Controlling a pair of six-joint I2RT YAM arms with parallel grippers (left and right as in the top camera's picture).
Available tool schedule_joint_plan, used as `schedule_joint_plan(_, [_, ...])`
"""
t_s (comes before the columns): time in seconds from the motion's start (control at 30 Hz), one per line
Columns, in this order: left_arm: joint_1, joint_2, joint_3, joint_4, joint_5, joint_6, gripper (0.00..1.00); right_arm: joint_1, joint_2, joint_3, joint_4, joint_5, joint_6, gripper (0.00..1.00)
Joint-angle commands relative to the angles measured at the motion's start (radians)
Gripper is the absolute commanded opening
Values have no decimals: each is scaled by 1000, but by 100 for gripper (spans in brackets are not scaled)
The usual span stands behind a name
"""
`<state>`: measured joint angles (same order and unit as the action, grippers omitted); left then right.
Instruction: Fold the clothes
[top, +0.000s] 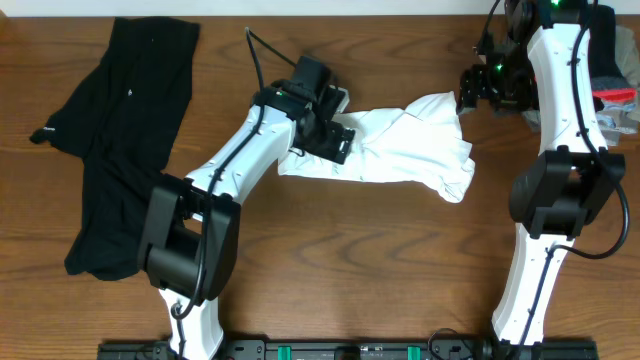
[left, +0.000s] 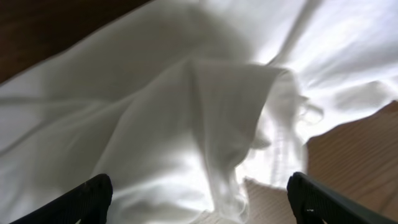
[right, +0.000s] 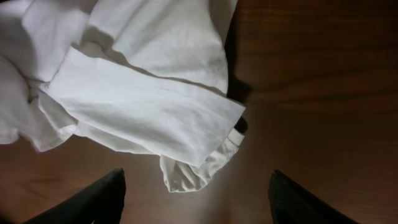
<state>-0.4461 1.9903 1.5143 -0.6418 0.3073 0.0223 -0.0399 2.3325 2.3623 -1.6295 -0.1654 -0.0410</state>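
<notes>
Your white T-shirt (top: 410, 150) lies bunched on the table (top: 380, 270), lengthwise left to right: left gripper (left: 199, 202) over one end, right gripper (right: 196, 199) above the sleeve (right: 143, 118) (both jaws apart, holding nothing).

T-shirt (top: 410, 145): thin wrinkled white cloth | table (top: 400, 270): smooth wood grain

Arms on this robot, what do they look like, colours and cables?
The left arm and right arm have white shells, bulky black joints and thin black cables running alongside. The left gripper and right gripper are black. A green light glows on the right arm.
</notes>
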Motion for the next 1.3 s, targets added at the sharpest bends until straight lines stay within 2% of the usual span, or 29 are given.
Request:
schedule_joint_plan(0.0, [-34,3,8,19,-2,-2,92,10,-11,11,3,-12,-13,71])
schedule_joint_plan(0.4, [-92,20,8,54,-2,-2,92,10,-11,11,3,-12,-13,72])
schedule_joint_plan(0.7, [-100,85,8,139,-2,-6,92,10,-11,11,3,-12,-13,71])
schedule_joint_plan(0.73, [-101,90,8,152,-2,-10,89,10,-12,11,3,-12,-13,71])
schedule_joint_plan(0.77, [-102,95,8,164,-2,-10,79,10,-12,11,4,-12,-13,71])
schedule_joint_plan(0.9, [-102,100,8,204,-3,-10,31,10,-11,11,9,-12,-13,71])
schedule_joint_plan(0.97, [-102,100,8,232,-10,-23,19,10,-12,11,13,-12,-13,71])
schedule_joint_plan(1.0, [-102,100,8,253,-14,-45,8,10,-11,11,15,-12,-13,71])
schedule_joint_plan(1.03, [-102,100,8,269,-13,-60,6,10,-11,11,16,-12,-13,71])
schedule_joint_plan(1.27, [-103,100,18,366,-13,-175,6,10,-11,11,16,-12,-13,71])
